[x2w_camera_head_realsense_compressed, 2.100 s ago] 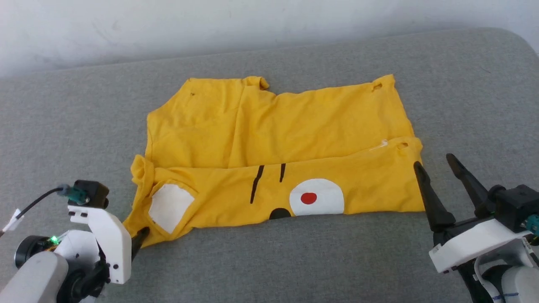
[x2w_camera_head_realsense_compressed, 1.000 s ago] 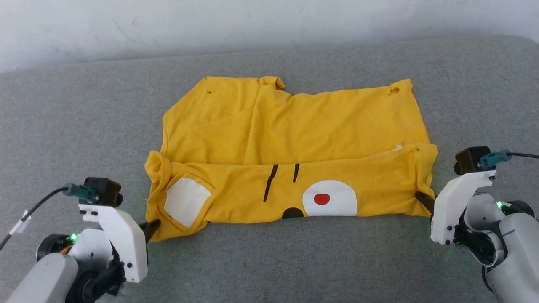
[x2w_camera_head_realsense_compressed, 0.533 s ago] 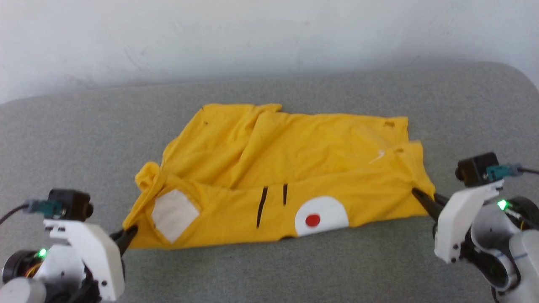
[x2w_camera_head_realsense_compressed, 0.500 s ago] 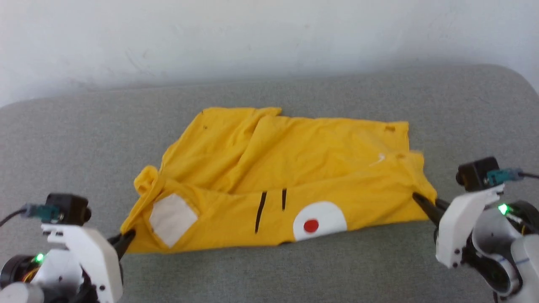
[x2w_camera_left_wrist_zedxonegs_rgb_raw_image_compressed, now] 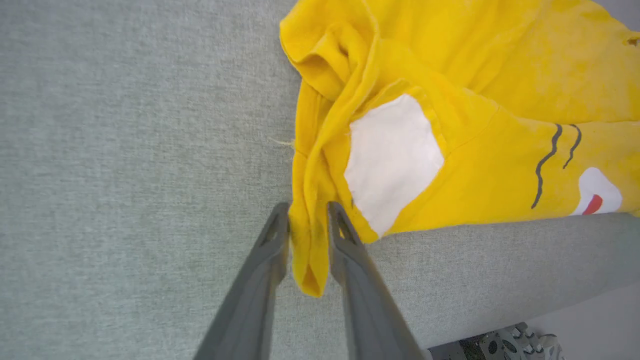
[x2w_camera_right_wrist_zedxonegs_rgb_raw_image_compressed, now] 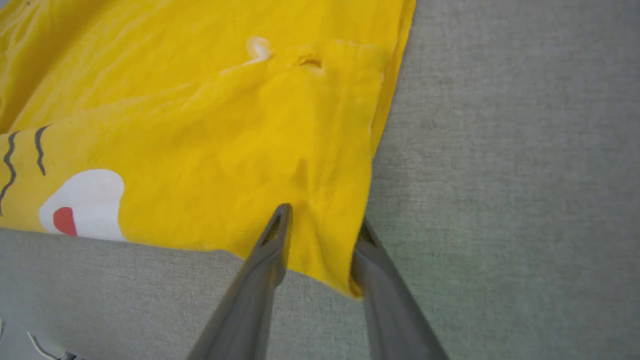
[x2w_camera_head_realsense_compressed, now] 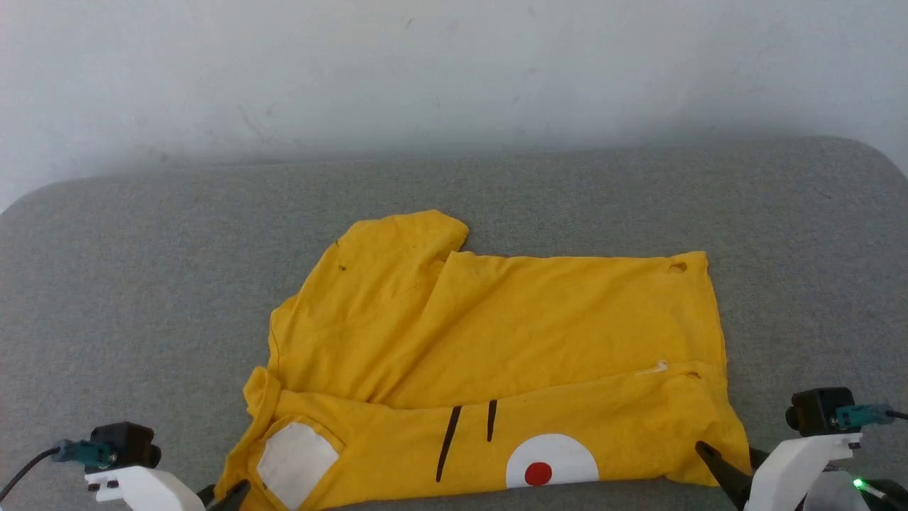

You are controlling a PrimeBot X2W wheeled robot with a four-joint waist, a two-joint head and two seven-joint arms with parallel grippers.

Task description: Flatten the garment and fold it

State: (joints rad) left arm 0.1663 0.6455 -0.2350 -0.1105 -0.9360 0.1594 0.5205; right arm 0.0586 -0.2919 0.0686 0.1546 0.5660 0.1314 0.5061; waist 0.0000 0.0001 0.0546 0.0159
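Observation:
The garment (x2w_camera_head_realsense_compressed: 532,341), a bright yellow t-shirt, lies spread on the grey cushion with its near strip folded up, showing white patches, a red dot and black lines. My left gripper (x2w_camera_left_wrist_zedxonegs_rgb_raw_image_compressed: 308,215) is at its near left corner. The fingers stand slightly apart, with a bunched fold of yellow cloth (x2w_camera_left_wrist_zedxonegs_rgb_raw_image_compressed: 305,260) between them. My right gripper (x2w_camera_right_wrist_zedxonegs_rgb_raw_image_compressed: 322,220) is at the near right corner with a wider gap. One finger rests on the cloth (x2w_camera_right_wrist_zedxonegs_rgb_raw_image_compressed: 225,125) and the other sits at its edge. In the head view both grippers, left (x2w_camera_head_realsense_compressed: 234,493) and right (x2w_camera_head_realsense_compressed: 731,461), sit at the bottom corners.
The grey cushion (x2w_camera_head_realsense_compressed: 142,284) extends wide to the left, right and behind the shirt, up to a white wall (x2w_camera_head_realsense_compressed: 425,71). The cushion's front edge (x2w_camera_left_wrist_zedxonegs_rgb_raw_image_compressed: 500,280) runs just below the shirt's near hem, with floor beyond it.
Both grippers, shut on the shirt's near corners a second ago, have parted their fingers. The shirt lies flatter and nearer the front edge. The head camera has shifted.

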